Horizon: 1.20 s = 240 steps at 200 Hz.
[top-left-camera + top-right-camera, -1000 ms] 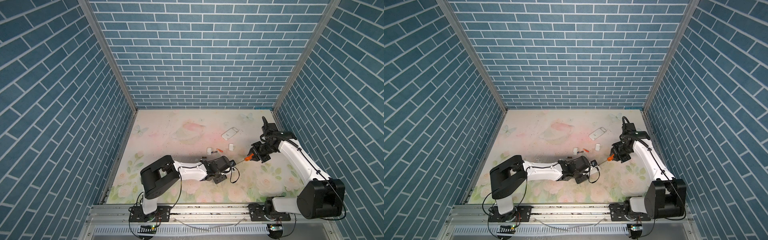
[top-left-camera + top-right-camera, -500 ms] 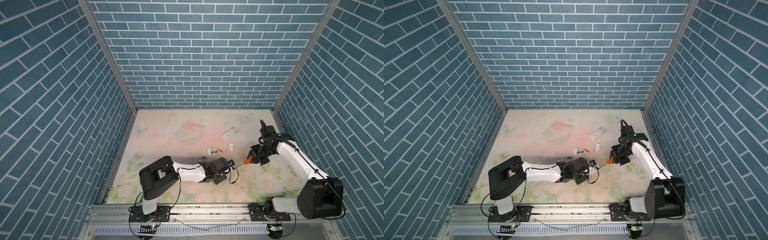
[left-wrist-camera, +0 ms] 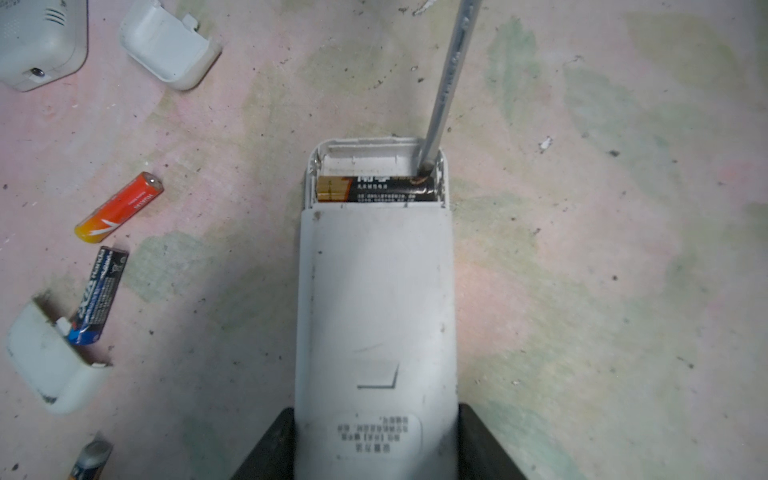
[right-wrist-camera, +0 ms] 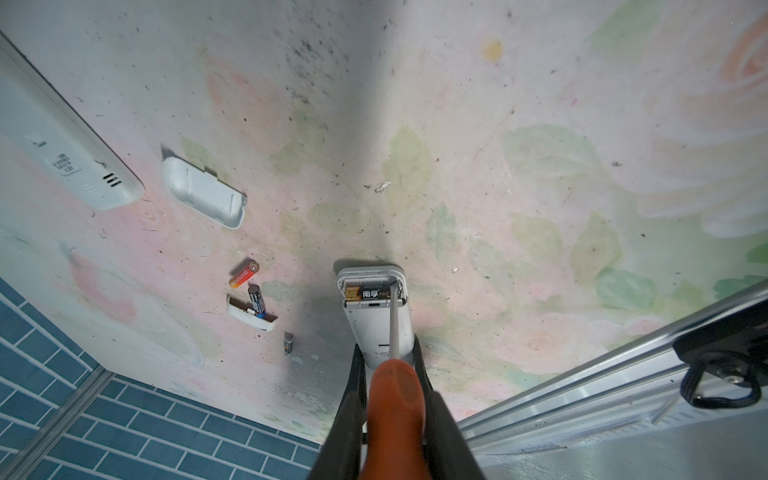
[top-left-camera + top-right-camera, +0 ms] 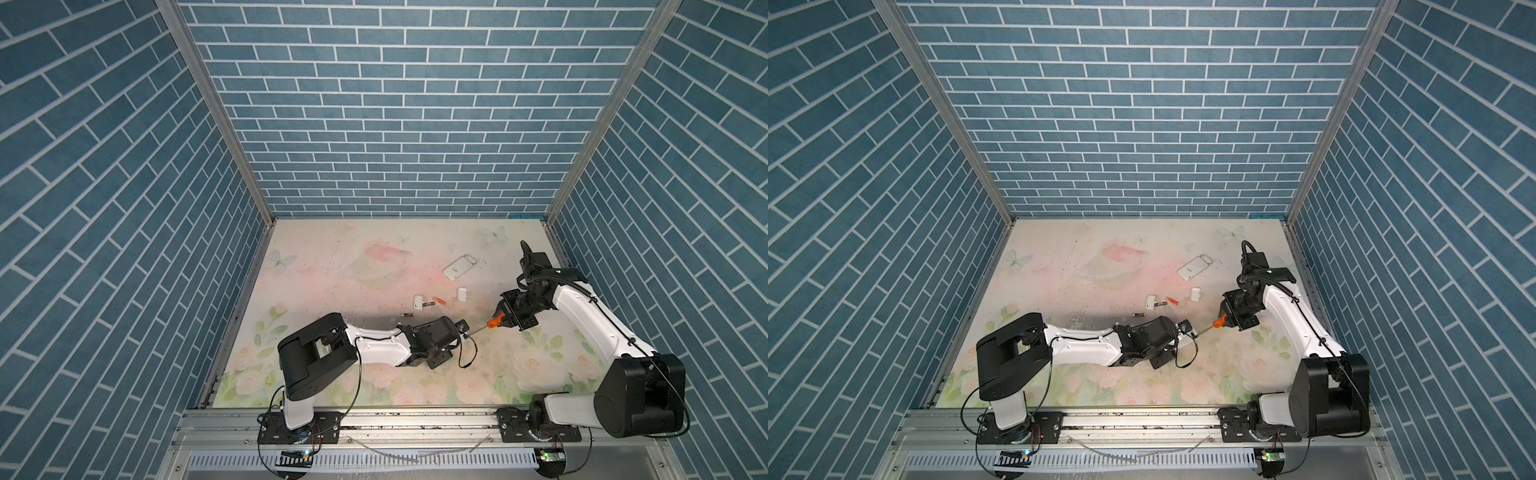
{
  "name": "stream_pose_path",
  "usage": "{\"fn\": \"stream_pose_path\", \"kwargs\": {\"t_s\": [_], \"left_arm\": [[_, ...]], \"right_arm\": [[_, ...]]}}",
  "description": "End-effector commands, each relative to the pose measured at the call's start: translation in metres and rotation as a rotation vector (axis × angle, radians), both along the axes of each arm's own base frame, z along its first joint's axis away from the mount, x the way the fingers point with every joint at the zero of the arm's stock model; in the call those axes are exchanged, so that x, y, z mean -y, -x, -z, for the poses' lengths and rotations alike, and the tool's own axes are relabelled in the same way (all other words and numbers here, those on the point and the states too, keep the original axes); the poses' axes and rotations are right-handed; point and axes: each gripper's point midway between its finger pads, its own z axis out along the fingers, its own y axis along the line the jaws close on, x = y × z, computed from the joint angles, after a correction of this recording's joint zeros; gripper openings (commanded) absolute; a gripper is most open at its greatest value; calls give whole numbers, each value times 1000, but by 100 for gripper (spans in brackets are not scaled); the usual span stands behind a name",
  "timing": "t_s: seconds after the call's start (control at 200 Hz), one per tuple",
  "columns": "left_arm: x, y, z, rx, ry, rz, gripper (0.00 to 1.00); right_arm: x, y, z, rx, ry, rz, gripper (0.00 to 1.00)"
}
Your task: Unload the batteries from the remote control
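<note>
Clamps the white remote control (image 3: 374,291) back-up in the left pincer (image 3: 376,409), jaws about half apart and tight on its sides. Pinches the screwdriver (image 4: 397,399) by its orange handle in the right pincer (image 4: 387,355), jaws nearly together. Rests the blade tip on one end of the seated battery (image 3: 376,189), black and gold, lying crosswise in the open compartment, with an empty slot next to it.

Out on the bench (image 5: 332,257) so far, near the held remote: orange battery (image 3: 118,207), blue-black battery (image 3: 99,295) touching one loose cover (image 3: 54,361), and a third battery (image 4: 289,343). Farther off, another cover (image 3: 170,45) and a second remote (image 5: 459,267); emptied or not, cannot tell.

By the look of it, mostly done: three cells freed, one left to lever out.
</note>
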Motion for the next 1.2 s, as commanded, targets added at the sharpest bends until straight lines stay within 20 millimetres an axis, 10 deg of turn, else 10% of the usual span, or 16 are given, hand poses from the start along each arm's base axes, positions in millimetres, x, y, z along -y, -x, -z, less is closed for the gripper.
{"fn": "stream_pose_path", "kwargs": {"t_s": [0.0, 1.195], "left_arm": [[-44, 25, 59, -78, -245, 52, 25], [-51, 29, 74, -100, -286, 65, 24]], "right_arm": [[-5, 7, 19, -94, -14, 36, 0], [4, -29, -3, -74, -14, -7, 0]]}}
